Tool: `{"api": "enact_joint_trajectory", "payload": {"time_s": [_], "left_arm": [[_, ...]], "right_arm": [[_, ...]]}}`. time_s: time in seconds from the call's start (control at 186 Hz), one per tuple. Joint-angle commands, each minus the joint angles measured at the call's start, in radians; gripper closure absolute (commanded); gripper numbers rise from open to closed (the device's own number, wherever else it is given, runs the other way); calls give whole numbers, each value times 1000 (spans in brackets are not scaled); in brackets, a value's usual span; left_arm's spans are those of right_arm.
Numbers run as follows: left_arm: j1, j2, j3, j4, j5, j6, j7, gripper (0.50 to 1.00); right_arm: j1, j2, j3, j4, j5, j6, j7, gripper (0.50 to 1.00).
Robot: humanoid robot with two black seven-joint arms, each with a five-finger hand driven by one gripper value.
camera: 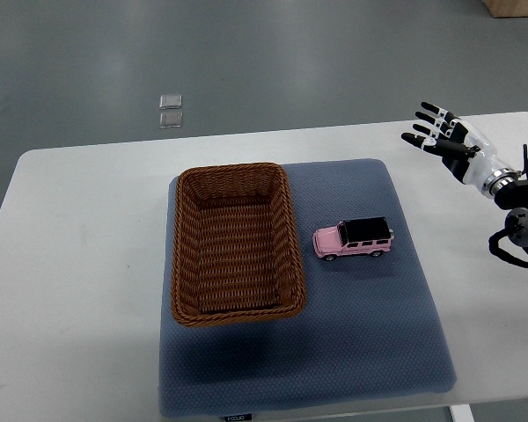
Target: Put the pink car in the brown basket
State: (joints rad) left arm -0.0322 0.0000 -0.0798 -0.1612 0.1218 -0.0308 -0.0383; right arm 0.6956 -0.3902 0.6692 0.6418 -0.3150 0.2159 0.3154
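A pink toy car (354, 238) with a black roof rests on its wheels on the blue-grey mat (370, 334), just to the right of the brown wicker basket (234, 243). The basket is rectangular and holds nothing. My right hand (438, 132) hovers over the table's far right corner, well up and right of the car, with its fingers spread and nothing in them. No left hand shows.
The mat lies on a white table (79, 290) with rounded corners. Beyond the table's far edge, two small clear squares (170, 111) lie on the grey floor. A wooden box corner (515, 7) shows at the top right.
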Motion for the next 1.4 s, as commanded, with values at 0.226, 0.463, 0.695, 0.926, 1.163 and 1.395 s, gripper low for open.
{"api": "enact_joint_trajectory", "payload": {"time_s": [0.226,0.463,0.695,0.926,1.163,1.395], "left_arm": [[0,0,2,-1,1,0,0,500],[0,0,2,-1,1,0,0,500],[0,0,3,-1,1,0,0,500],[0,0,3,-1,-1,0,0,500],[0,0,2,-1,1,0,0,500],[0,0,2,-1,1,0,0,500]], "right_arm": [[38,-68,-13,70,-131,132,4,587],[96,-141,-72,142,-345,166,33,589],[189,-206,-204,243,-547,169,64,589],[278,-266,-324,369,-799,160,68,589],[302,-277,-441,458,-915,157,67,589],[311,-226,-519,458,-971,112,57,591]]}}
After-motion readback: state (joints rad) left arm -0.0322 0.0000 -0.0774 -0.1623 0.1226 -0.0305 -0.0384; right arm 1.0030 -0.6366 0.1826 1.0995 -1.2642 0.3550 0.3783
